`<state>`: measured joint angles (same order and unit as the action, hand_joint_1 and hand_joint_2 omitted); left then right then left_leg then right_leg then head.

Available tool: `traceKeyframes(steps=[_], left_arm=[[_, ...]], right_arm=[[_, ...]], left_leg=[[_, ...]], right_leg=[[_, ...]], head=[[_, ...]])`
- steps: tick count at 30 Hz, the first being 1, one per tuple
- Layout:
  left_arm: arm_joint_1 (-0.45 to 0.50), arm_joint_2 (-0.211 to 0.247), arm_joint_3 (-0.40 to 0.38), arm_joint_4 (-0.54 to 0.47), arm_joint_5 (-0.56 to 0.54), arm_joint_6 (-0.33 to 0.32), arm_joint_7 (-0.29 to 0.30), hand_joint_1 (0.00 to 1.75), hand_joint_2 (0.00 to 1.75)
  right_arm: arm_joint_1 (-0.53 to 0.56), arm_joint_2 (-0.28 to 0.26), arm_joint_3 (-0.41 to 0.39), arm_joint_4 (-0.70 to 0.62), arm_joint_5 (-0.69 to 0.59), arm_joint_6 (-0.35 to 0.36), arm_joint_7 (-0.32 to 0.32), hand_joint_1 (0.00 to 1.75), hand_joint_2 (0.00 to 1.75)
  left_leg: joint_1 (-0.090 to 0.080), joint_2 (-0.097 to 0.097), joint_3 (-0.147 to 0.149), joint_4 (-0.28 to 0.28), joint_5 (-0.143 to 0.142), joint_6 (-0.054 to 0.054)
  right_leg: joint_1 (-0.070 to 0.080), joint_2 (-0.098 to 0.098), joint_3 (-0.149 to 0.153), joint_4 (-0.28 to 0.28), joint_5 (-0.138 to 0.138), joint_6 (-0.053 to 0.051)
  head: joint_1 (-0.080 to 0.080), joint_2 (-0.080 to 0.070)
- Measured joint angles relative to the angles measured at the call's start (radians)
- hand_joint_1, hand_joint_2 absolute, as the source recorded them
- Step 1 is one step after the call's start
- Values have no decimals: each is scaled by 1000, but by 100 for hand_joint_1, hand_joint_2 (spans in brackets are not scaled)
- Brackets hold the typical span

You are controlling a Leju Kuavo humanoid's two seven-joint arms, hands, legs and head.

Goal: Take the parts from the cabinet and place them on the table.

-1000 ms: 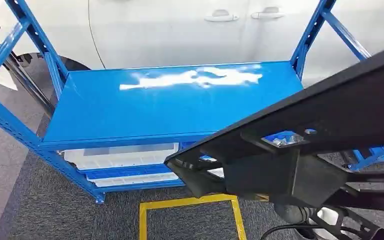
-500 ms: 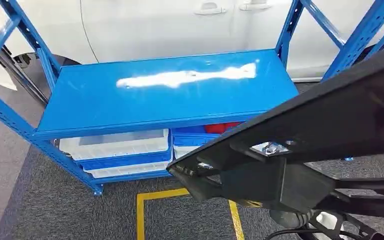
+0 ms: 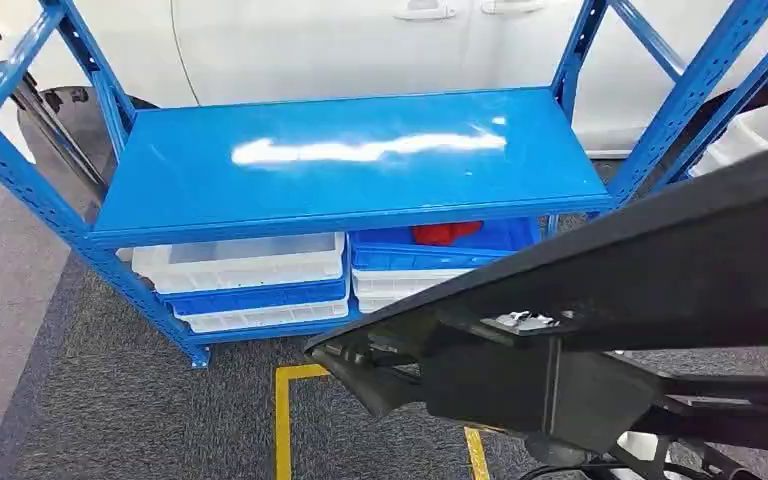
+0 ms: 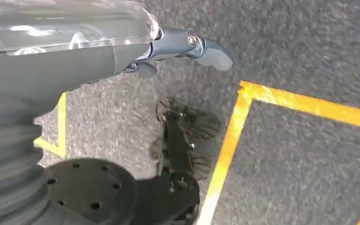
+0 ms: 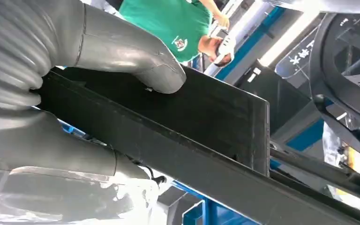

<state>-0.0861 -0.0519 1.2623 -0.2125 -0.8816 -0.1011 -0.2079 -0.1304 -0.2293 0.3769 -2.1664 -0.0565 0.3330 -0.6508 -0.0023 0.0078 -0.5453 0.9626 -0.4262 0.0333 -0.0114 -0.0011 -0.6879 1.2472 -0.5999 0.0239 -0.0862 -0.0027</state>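
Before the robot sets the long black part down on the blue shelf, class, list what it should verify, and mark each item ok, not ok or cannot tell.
1. Right hand grips the black part: ok, thumb on one face and fingers under it.
2. Top of the blue shelf is free of things: ok, bare with only glare.
3. Part is over the shelf: not ok, it crosses in front of and below the shelf's front edge.
4. Left hand is free to help: ok, it hangs over the carpet holding nothing.
5. Far end of the part clears the shelf's right post: cannot tell.
6. Person in green shirt stands clear: cannot tell.
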Motion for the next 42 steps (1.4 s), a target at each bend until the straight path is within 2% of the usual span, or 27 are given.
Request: traceKeyframes(steps=[1,3,5,6,7,10,11,12,13,15,16,18,20,21,22,23,26,27,28,30,32,33,34,36,37,40,42], left_arm=[[1,0,0,0,-1,0,0,0,175],[1,0,0,0,-3,1,0,0,175],[2,-2,0,0,-8,3,0,0,175],[1,-2,0,0,-9,3,0,0,175],[2,-3,0,0,-11,3,-2,0,175],[2,-5,-1,0,-10,-3,-2,0,175],[3,-5,-1,0,-9,-4,-4,0,175],[3,-5,-2,0,-9,-5,-8,0,175],[4,-6,-3,0,-9,-7,-13,0,175],[3,-9,-5,0,-9,-5,-18,0,175],[2,-9,-5,0,-10,-2,-18,0,175],[0,-10,-5,0,-10,3,-14,0,175],[-5,-11,-5,0,-10,8,-8,0,175],[-8,-11,-5,0,-9,8,-6,0,175],[-11,-11,-5,0,-8,10,-2,0,175],[-13,-11,-5,0,-6,12,3,0,175],[-13,-11,-5,0,2,21,19,0,175],[-14,-15,-5,0,3,21,20,0,175],[-15,-16,-5,0,3,22,22,0,175],[-15,-17,-5,0,5,22,23,0,175],[-14,-18,-5,0,5,22,23,0,175],[-13,-19,-5,0,5,22,24,0,175],[-12,-19,-5,0,5,21,25,0,175],[-10,-24,-5,0,5,21,26,0,175],[-11,-24,-5,0,5,21,26,0,175],[-10,-25,-5,0,4,21,28,0,175],[-10,-25,-5,0,3,23,28,0,175]], right_arm=[[0,0,1,0,1,-3,0,175,175],[6,0,2,0,0,3,0,175,175],[13,0,2,0,-7,21,0,175,175],[13,0,0,0,-16,34,0,175,175],[15,0,-5,0,-25,48,0,175,175],[12,0,-24,6,-53,63,0,175,175],[12,-1,-32,12,-58,71,0,175,175],[11,-1,-39,17,-63,77,0,175,175],[11,-1,-44,22,-69,94,0,175,175],[12,-1,-64,37,-73,131,0,175,175],[12,-1,-74,48,-73,141,0,175,175],[12,-1,-85,69,-69,143,0,175,175],[11,-1,-87,83,-63,140,0,175,175],[11,-1,-88,89,-62,140,0,175,175],[11,-1,-89,92,-61,137,0,175,175],[10,-1,-89,96,-61,134,0,175,175],[1,-1,-88,112,-60,128,0,175,175],[-2,-1,-87,120,-60,125,0,175,175],[-9,1,-86,126,-62,118,0,175,175],[-17,1,-85,142,-68,106,0,175,175],[-18,1,-81,153,-72,96,0,175,175],[-18,1,-79,158,-72,95,0,175,175],[-18,1,-77,161,-74,95,0,175,175],[-18,1,-72,164,-79,94,0,175,175],[-18,1,-71,164,-80,94,0,175,175],[-15,1,-69,164,-84,96,0,175,175],[-15,0,-69,164,-84,97,0,175,175]], left_leg=[[-1,1,-14,4,9,-1],[1,3,-42,15,22,-4],[3,3,-71,31,33,-12],[4,3,-82,40,37,-17],[1,3,-91,47,42,-23],[5,3,-94,39,69,-42],[3,1,-102,40,71,-49],[7,-1,-114,58,35,-52],[8,-2,-130,107,-31,-55],[9,-2,-165,255,-145,-61],[10,-2,-175,322,-168,-63],[10,-2,-146,355,-120,-62],[10,-3,-47,237,-51,-55],[10,-5,24,148,-56,-49],[4,-7,105,46,-106,-44],[2,-7,126,-8,-124,-39],[-5,-7,110,-9,-101,-18],[0,0,108,-15,-86,-11],[-2,0,95,-15,-76,-3],[-4,2,71,-11,-58,0],[-4,2,48,-3,-44,-1],[-4,1,37,2,-40,-3],[-4,1,28,8,-37,-6],[-4,1,17,24,-36,-9],[-9,2,7,29,-37,-15],[-6,2,1,34,-30,-29],[-4,1,-5,43,-38,-41]], right_leg=[[-2,0,-10,55,-15,4],[-6,-1,32,30,31,8],[-11,-2,144,-133,98,9],[-12,-4,196,-220,78,7],[0,-1,212,-257,67,-1],[6,2,193,-243,86,-22],[-2,0,184,-252,102,-33],[-2,-5,172,-253,115,-42],[-1,-5,156,-253,127,-52],[3,-5,127,-253,153,-54],[6,-6,111,-252,165,-54],[8,-5,73,-251,193,-52],[9,-3,38,-249,216,-46],[9,-2,28,-246,227,-43],[13,-2,21,-243,233,-37],[11,-5,22,-241,241,-31],[2,-7,25,-251,269,-10],[-2,-5,18,-241,256,-7],[0,-3,-4,-195,206,-7],[-2,-2,-62,-25,102,-4],[-2,-2,-83,81,56,-2],[-3,-2,-58,63,66,-1],[-4,-3,-7,-2,91,-2],[-4,-5,124,-196,145,-8],[1,-7,139,-230,118,-14],[8,-4,128,-228,130,-29],[0,-7,129,-241,143,-46]], head=[[0,0],[0,0],[0,0],[0,0],[0,0],[0,0],[0,0],[0,0],[0,0],[0,0],[0,0],[0,0],[0,0],[0,0],[0,0],[0,0],[0,0],[0,0],[0,0],[0,0],[0,0],[0,0],[0,0],[0,0],[0,0],[0,0],[0,0]])
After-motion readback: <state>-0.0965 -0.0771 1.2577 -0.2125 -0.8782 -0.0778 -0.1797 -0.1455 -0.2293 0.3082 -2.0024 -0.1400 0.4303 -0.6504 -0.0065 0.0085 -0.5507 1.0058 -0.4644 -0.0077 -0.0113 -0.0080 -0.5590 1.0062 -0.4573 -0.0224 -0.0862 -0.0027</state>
